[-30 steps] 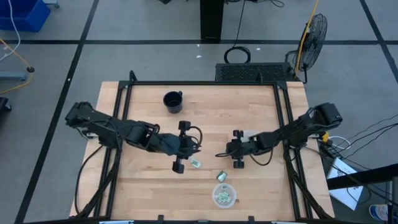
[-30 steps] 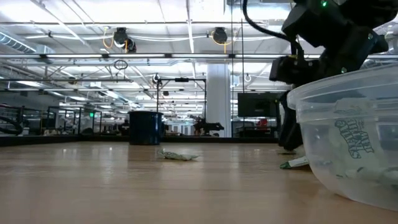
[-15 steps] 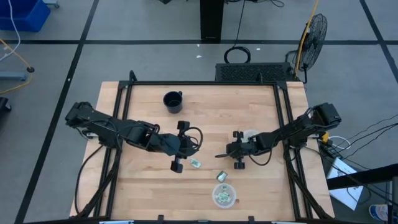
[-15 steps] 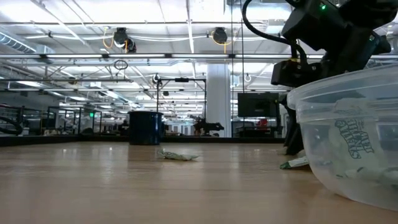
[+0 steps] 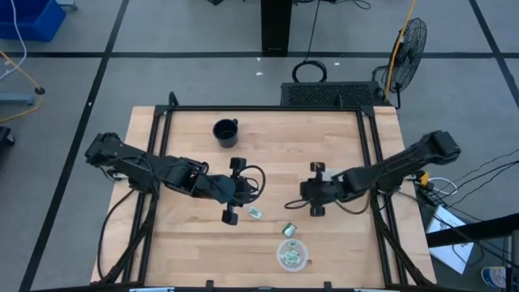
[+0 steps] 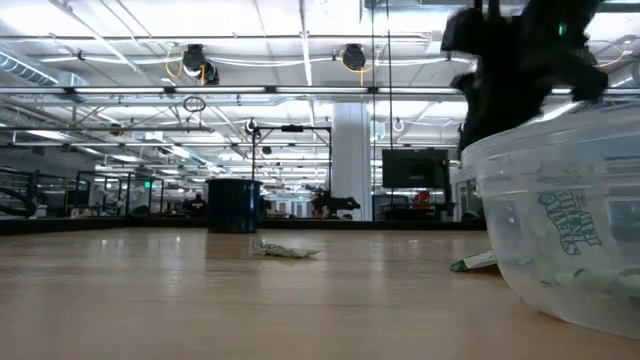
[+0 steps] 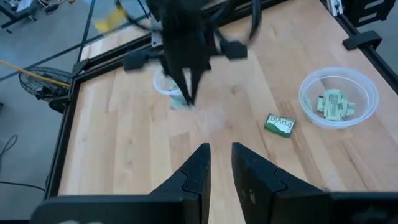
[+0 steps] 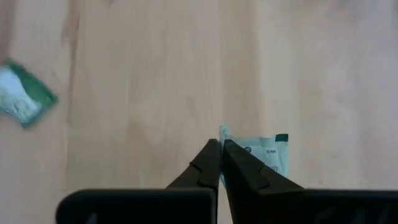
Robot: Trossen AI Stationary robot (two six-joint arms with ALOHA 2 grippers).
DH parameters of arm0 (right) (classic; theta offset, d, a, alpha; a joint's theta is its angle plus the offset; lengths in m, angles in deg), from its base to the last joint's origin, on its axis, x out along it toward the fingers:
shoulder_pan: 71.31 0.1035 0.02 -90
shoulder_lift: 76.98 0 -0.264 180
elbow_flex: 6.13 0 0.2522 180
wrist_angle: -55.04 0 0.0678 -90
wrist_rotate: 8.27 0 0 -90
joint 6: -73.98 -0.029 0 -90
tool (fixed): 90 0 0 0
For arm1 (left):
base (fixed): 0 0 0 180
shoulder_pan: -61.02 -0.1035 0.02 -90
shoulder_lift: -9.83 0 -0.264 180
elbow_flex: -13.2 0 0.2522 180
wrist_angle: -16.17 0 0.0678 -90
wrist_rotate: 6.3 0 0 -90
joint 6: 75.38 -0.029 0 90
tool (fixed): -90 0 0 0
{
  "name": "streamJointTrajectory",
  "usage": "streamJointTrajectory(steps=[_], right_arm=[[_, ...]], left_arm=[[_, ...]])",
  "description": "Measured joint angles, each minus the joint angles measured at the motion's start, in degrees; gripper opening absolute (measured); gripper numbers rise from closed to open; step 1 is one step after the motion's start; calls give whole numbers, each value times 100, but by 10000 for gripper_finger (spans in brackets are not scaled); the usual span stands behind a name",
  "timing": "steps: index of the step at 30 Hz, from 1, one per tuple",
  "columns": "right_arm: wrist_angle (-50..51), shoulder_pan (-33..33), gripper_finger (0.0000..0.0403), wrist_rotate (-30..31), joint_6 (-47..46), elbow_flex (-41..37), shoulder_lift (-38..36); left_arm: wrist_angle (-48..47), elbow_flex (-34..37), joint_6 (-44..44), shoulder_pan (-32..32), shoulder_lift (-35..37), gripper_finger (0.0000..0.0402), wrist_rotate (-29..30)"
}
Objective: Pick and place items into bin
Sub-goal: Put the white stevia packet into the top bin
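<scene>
My right gripper (image 5: 308, 185) is shut on a pale green and white packet (image 8: 264, 154) at mid-table, above the wood. My left gripper (image 7: 221, 155) hangs open left of centre (image 5: 258, 193), with nothing between its fingers. One packet (image 5: 255, 212) lies flat on the table just near of it. Another packet (image 5: 288, 231) lies flat beside the clear round bin (image 5: 292, 254). The bin stands near the front edge with several packets inside. My right gripper pinches the packet by one edge (image 8: 222, 133) between its two fingertips. The fingers slant down from the table's right side. The packet (image 7: 180, 101) hangs at the fingertips, lifted clear of the table.
A black mug (image 5: 225, 131) stands at the far left of the table. A pale round tub stands on the wood behind my right gripper. Black frame rails run along the table's left and right sides. Bare wood lies between mug and grippers.
My right gripper has shut on the packet and risen from the table, shifting slightly toward the right edge. The packet has come up with it, clear of the wood.
</scene>
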Motion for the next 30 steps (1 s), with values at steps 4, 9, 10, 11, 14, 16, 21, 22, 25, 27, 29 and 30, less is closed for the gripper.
streamJointTrajectory(steps=[4, 9, 10, 11, 14, 16, 21, 22, 25, 27, 29, 30], right_arm=[[1158, 64, 2, -63, -798, 93, -488], [2124, 43, 2, -101, -1824, -331, -835], [2145, 45, 2, -147, -1915, -456, -863], [2123, 32, 3, -270, -1937, -582, -888], [1848, 25, 3, -656, -1957, -954, -911], [1680, 27, 3, -704, -1931, -1171, -897], [1350, -22, 6, -697, -1935, -1409, -896], [1357, -20, 9, -699, -1921, -1415, -896], [1357, -16, 26, -704, -1908, -1420, -896], [1357, -16, 43, -704, -1908, -1420, -896], [1359, -16, 60, -700, -1908, -1420, -898], [1359, -16, 68, -701, -1904, -1420, -898]], left_arm=[[-29, 0, 71, 0, 0, 72, 0], [-7, 0, 81, 0, 0, 72, -2], [14, 0, 77, 0, 0, 72, 0], [20, 0, 77, 0, 0, 72, 0], [15, 0, 73, 0, 0, 72, 0], [20, 2, 83, 0, 0, 72, 0], [26, 0, 83, -2, 0, 72, 0], [26, 0, 83, -2, 0, 72, 0], [24, 0, 83, -2, 0, 72, 0], [22, 0, 83, -4, 0, 72, 0], [15, 0, 72, -4, 0, 72, 0], [14, 0, 53, -5, 0, 72, 0]])
